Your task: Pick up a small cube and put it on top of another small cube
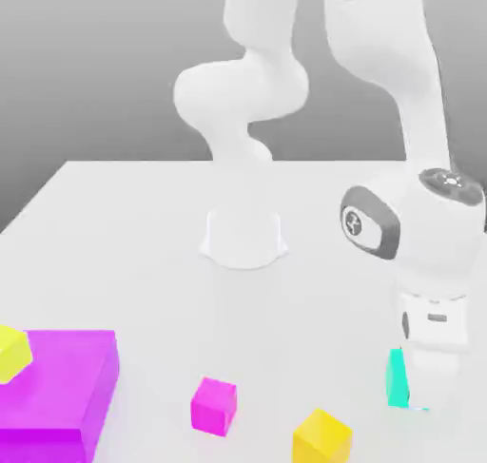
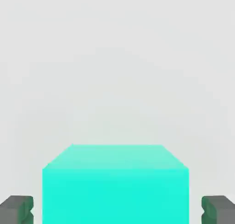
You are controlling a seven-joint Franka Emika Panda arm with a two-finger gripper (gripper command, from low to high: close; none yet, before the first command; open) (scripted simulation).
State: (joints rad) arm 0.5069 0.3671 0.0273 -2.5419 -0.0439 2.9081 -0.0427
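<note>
Right now I have the claw (image 2: 117, 210) spread wide around the cyan cube (image 1: 396, 380) on the worktop (image 1: 162, 290), one finger to each side of it with a gap between, while the orange-yellow cube (image 1: 321, 439) and the small magenta cube (image 1: 214, 407) sit toward the exterior view's left of that cyan cube.

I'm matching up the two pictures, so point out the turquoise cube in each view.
Exterior view: the turquoise cube is low toward the exterior view's right, partly hidden by the tool.
Hand view: the same cube sits between the tool's two fingertips, a gap visible on each side.
Shared landmark: the pale tabletop around the cube.
</note>
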